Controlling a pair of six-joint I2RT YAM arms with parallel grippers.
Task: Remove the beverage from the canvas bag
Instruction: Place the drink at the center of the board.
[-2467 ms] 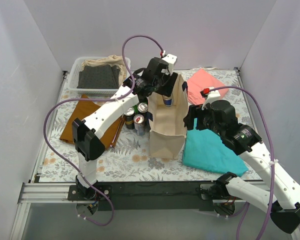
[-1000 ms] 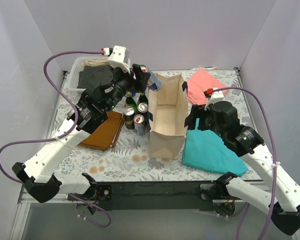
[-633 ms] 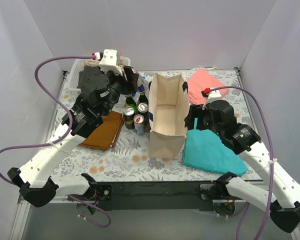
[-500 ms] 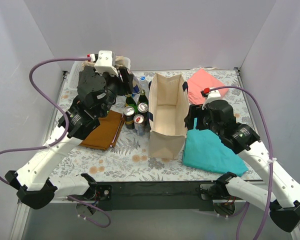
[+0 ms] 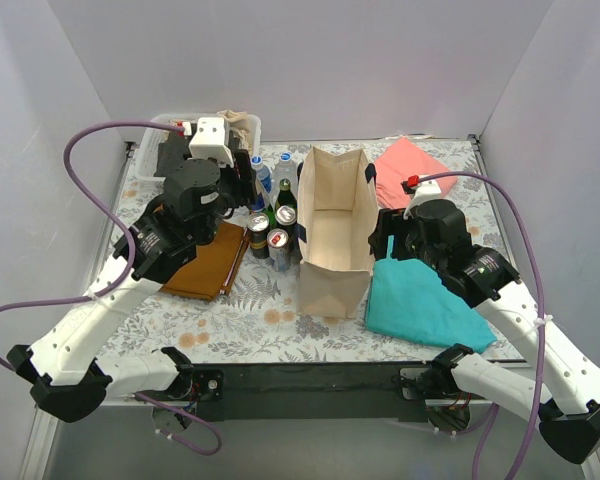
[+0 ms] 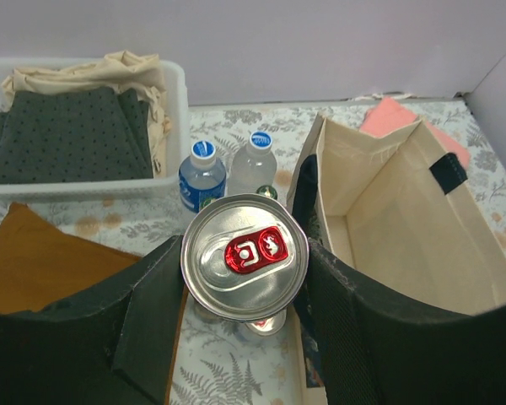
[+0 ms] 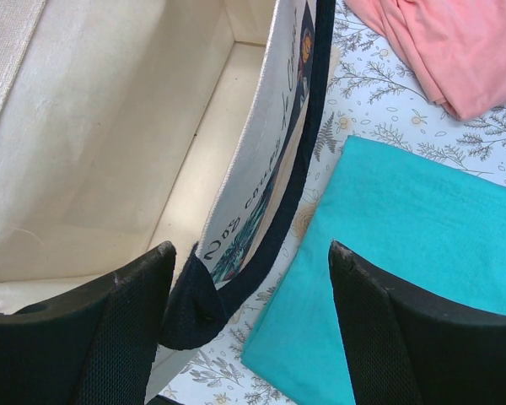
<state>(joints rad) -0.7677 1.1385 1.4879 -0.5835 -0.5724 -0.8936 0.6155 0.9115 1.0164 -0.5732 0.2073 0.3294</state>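
Cloth in teal [image 5: 420, 305] at lower right of the top view, flat on the table. Just above it, right gripper [image 7: 251, 251] spread open astride the right wall and navy handle [image 7: 295, 177] of the canvas bag [image 5: 335, 270], upright at frame centre. Left of the bag and outside it, beverage can [image 6: 244, 283] clamped in left gripper [image 6: 244, 253], above standing cans [image 5: 258, 232]. Beyond, two capped bottles [image 6: 201, 177], then white basket [image 6: 175, 114] at upper left.

Plain pale lilac walls [image 5: 380, 60] on three sides of a fern-and-flower-patterned tabletop [image 5: 270, 318], evenly lit.
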